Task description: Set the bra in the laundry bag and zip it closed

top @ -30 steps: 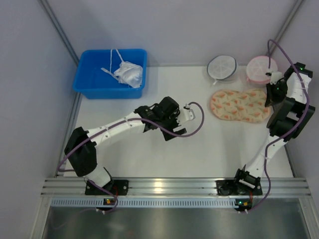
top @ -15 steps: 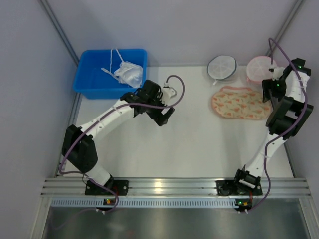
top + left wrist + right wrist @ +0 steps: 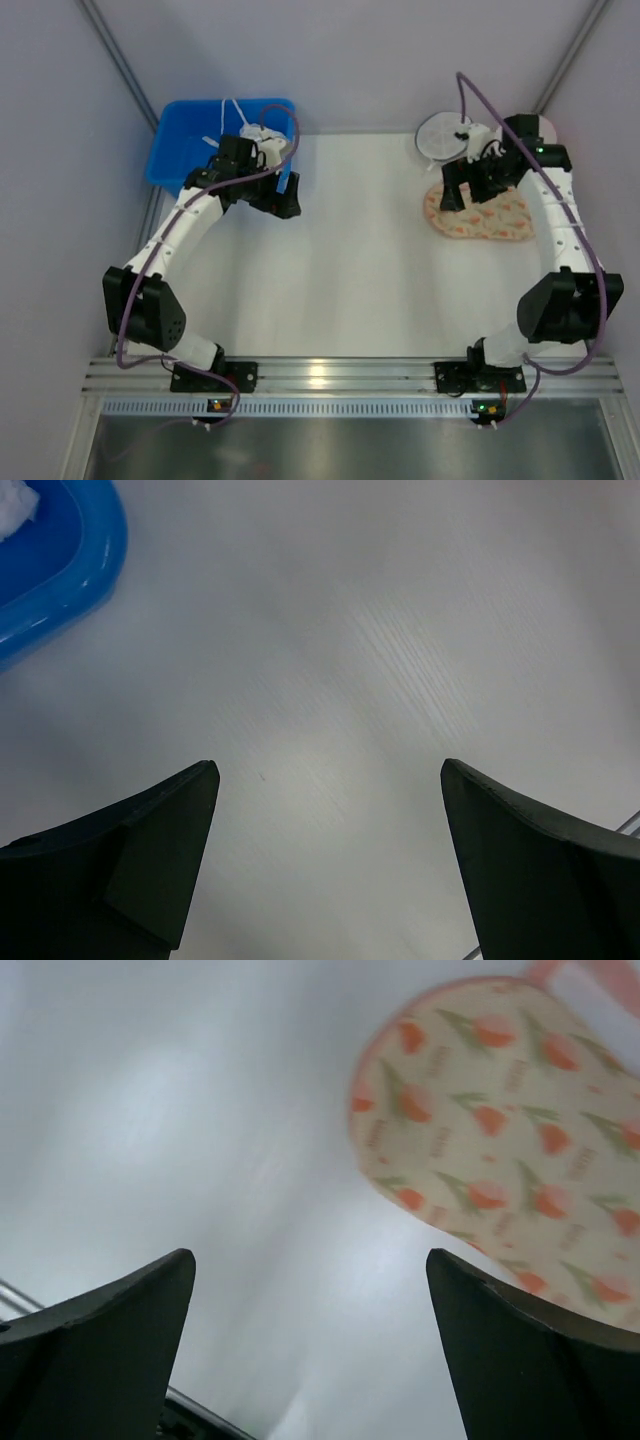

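The laundry bag (image 3: 495,218) lies closed on the table. Since a second ago, our right gripper (image 3: 452,190) has swung from the bag's right end to over its left end and now gapes wide, grasping nothing. The left gripper (image 3: 281,200), likewise spread and empty, has withdrawn far left of the bag, to the blue bin (image 3: 172,168). The right wrist view and the top external view show the bag's tulip print.
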